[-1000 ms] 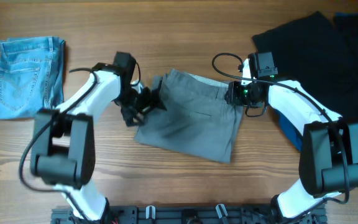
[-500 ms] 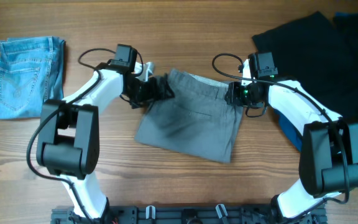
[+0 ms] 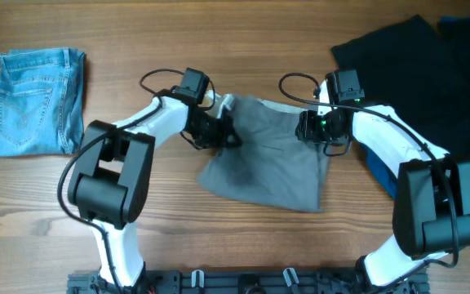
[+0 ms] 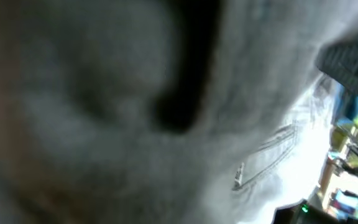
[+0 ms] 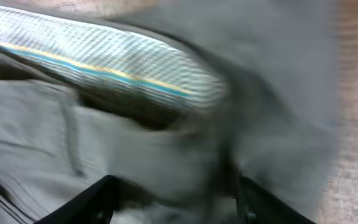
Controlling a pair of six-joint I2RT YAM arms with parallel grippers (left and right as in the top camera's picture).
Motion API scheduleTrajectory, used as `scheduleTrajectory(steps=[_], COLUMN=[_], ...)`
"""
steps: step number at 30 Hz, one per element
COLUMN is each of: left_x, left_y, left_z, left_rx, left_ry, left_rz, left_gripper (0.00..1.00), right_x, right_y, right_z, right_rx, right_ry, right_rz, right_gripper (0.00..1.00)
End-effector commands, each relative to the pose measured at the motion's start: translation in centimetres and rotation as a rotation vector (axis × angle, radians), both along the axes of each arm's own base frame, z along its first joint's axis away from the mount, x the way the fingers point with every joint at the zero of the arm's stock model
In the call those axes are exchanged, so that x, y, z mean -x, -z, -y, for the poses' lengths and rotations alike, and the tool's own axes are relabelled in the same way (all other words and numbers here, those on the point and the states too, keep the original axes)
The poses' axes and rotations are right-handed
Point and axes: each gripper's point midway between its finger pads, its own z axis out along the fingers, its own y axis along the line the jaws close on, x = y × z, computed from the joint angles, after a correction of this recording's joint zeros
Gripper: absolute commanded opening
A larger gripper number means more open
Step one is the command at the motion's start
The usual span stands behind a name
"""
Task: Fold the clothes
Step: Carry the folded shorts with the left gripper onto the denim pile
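Observation:
The grey shorts [image 3: 272, 167] lie crumpled at the table's middle, their pale striped inner waistband [image 5: 104, 62] showing in the right wrist view. My left gripper [image 3: 221, 133] sits at the shorts' upper left edge, shut on the fabric. Blurred grey cloth [image 4: 260, 155] fills the left wrist view and hides that gripper's fingers. My right gripper [image 3: 315, 131] is at the upper right corner of the shorts. Its jaws [image 5: 179, 202] stand wide apart, open, with bunched grey fabric lying between the dark fingers [image 5: 98, 199].
A folded light-blue denim garment [image 3: 31, 102] lies at the far left. A big black garment [image 3: 423, 57] covers the back right, with a blue object [image 3: 378, 167] under the right arm. Bare wood shows along the front of the table [image 3: 219, 245].
My left gripper swung right along the shorts' upper left edge and shut on it, dragging the fabric to the right. The right arm stayed put, its jaws a little wider.

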Motion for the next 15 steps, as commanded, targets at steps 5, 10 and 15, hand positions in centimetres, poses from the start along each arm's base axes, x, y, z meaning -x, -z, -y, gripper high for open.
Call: scheduleTrajectory(steps=[5, 10, 15], left_x=[-9.7, -12.7, -13.9], left_y=[-10.1, -17.7, -21.3], left_z=[-21.8, -32.0, -40.5], left_rx=[-0.703, -0.911, -0.982], left_ry=[-0.47, -0.657, -0.826], left_rz=[0.419, 0.655, 0.792], left_gripper=[0.04, 0.04, 0.04], right_x=[-1.0, -0.1, 0.4], right_y=[-5.2, -5.1, -4.9], right_z=[1.8, 1.9, 2.0], right_rx=[-0.004, 0.0, 0.003], right_ry=[0.031, 0.032, 0.031], right_rz=[0.124, 0.088, 0.067], right_gripper=[0.66, 0.66, 0.66])
